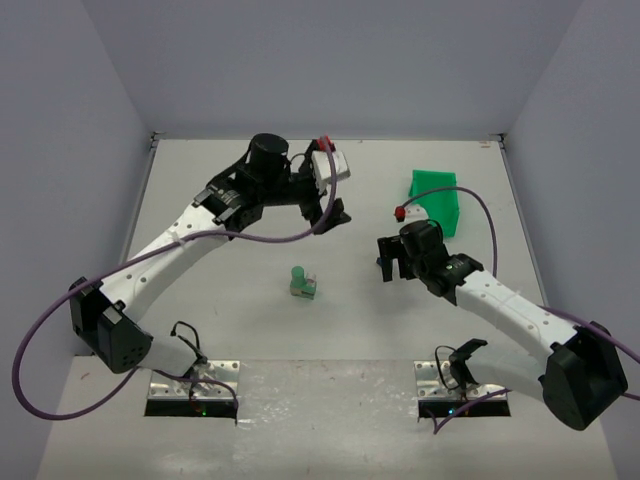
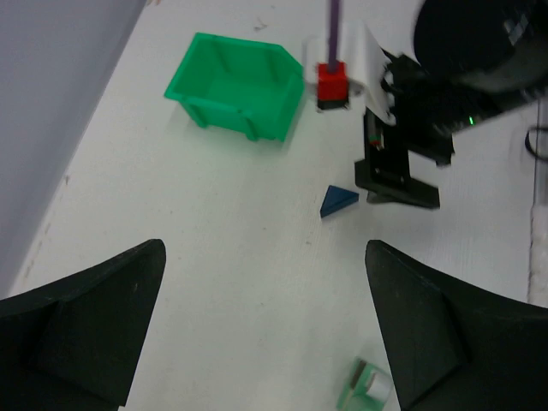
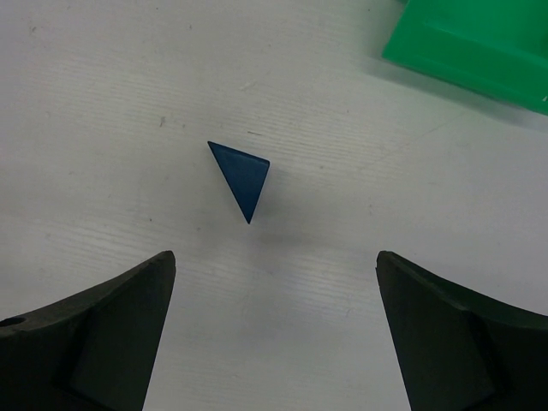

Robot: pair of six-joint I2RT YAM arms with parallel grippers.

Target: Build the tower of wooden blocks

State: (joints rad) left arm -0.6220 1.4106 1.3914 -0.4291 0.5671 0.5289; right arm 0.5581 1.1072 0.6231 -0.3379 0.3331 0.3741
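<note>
Top external view: I am reaching both arms out over the white table (image 1: 200,330), and the light green and tan blocks (image 1: 303,284) are sitting as a small stack near its middle, between my arms and touching neither. I am holding my left gripper (image 1: 332,213) above the far half of the table, well apart from the stack, and my right gripper (image 1: 388,262) to the stack's right, near the green bin (image 1: 437,196); the wedge is mostly hidden from this camera. Left wrist view: I am keeping my left fingers (image 2: 86,334) spread wide with nothing between them. The blocks (image 2: 368,384) are showing blurred at the bottom edge beside my right-hand finger. The blue wedge (image 2: 339,202) is lying flat on the table further out, just beside the tips of my right gripper (image 2: 396,190), and the bin (image 2: 235,86) is standing beyond it with its open side up. Right wrist view: I am hanging my right gripper (image 3: 274,334) spread wide over the wedge (image 3: 242,177), which is lying ahead of my fingertips and touching neither finger, one corner pointing toward me. The bin's edge (image 3: 479,43) is showing in the upper right corner.
</note>
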